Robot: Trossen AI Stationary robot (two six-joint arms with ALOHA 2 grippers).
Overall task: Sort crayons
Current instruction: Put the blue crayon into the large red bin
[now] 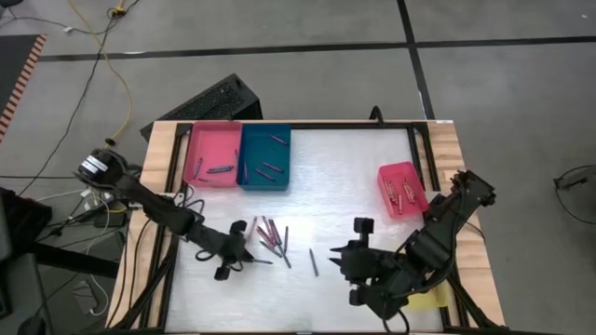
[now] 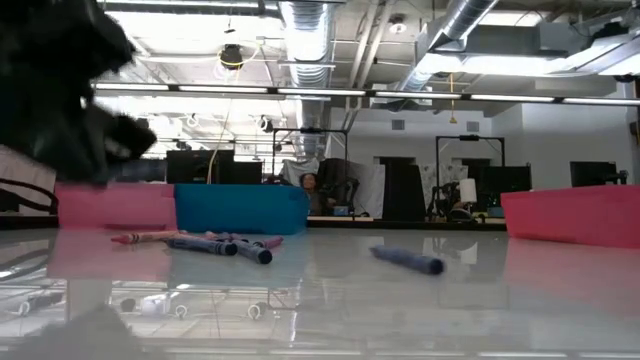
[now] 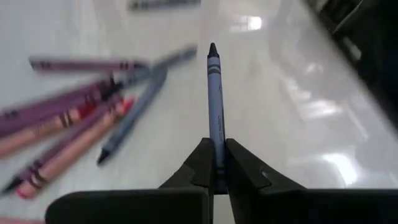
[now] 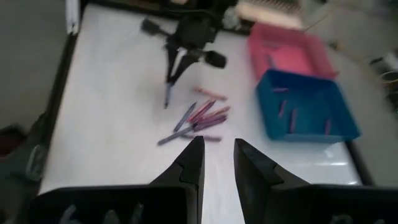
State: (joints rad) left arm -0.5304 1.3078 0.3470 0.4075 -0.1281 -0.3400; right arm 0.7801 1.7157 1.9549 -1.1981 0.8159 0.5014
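One thin grey-blue wax crayon (image 3: 215, 106) is pinched by the closed left gripper (image 3: 215, 163).
It should be kept level toward the pink plastic tray at the upper left; the right gripper (image 4: 217, 163) is held parted, empty.

No text is showing legibly anywhere; the print on the grey-blue crayon (image 3: 216, 106) wrapper is reading as blur.

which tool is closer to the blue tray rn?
Left. The left tool, shut on a blue crayon, sits just below the blue tray by the crayon pile. The right tool is farther right, mid-table.
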